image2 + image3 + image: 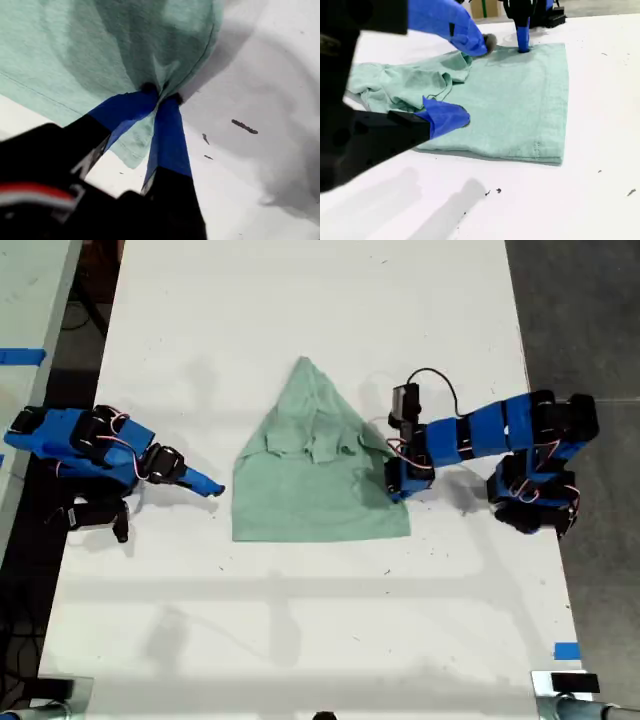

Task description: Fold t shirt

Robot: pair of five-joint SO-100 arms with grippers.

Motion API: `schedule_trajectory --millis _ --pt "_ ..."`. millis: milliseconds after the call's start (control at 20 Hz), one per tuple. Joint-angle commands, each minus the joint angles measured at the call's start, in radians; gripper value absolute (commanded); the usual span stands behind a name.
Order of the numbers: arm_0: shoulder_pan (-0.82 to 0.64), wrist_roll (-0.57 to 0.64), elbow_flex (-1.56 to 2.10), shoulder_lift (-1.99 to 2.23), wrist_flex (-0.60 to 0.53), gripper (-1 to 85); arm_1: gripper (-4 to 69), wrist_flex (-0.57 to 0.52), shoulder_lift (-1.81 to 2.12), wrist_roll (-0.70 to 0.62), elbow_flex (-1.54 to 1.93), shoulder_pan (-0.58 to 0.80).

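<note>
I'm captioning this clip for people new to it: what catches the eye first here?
The pale mint-green t shirt lies mid-table, folded to a pointed top with a straight bottom hem. At its edge on the exterior view's right, my first claw is pinched shut on the cloth. My second claw sits open just off the shirt's other side, on the exterior view's left.

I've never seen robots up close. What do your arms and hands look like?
Both arms are bright blue segments joined by black motor blocks, with red and white wires. My first hand has slim blue fingers with dark tips; my second hand has blue fingers too.
</note>
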Motion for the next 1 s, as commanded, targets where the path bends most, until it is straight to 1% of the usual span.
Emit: schedule_trajectory --millis 0,100,200,400,550,650,750,850,950 --pt "0.014 0.005 0.002 0.009 0.000 18.3 1.2 -0.002 -0.009 -0.023 0.028 0.015" --pt "0.014 0.005 0.002 0.009 0.000 18.3 1.2 0.018 -0.008 -0.023 0.009 0.008" --pt "0.014 0.005 0.002 0.009 0.000 18.3 1.2 0.100 -0.008 -0.023 -0.072 -0.009" --pt "0.014 0.005 0.002 0.009 0.000 18.3 1.2 0.229 0.008 -0.086 -0.301 -0.029" --pt "0.014 0.005 0.002 0.009 0.000 18.3 1.2 0.259 0.034 -0.135 -0.443 -0.037" --pt "0.014 0.005 0.002 0.009 0.000 18.3 1.2 0.258 0.041 -0.156 -0.502 -0.041" --pt "0.014 0.005 0.002 0.009 0.000 18.3 1.2 0.221 0.051 -0.176 -0.523 -0.051" --pt "0.014 0.006 0.002 0.009 0.000 18.3 1.2 0.161 0.071 -0.193 -0.525 -0.063" --pt "0.014 0.006 0.002 0.009 0.000 18.3 1.2 0.049 0.098 -0.230 -0.499 -0.075"
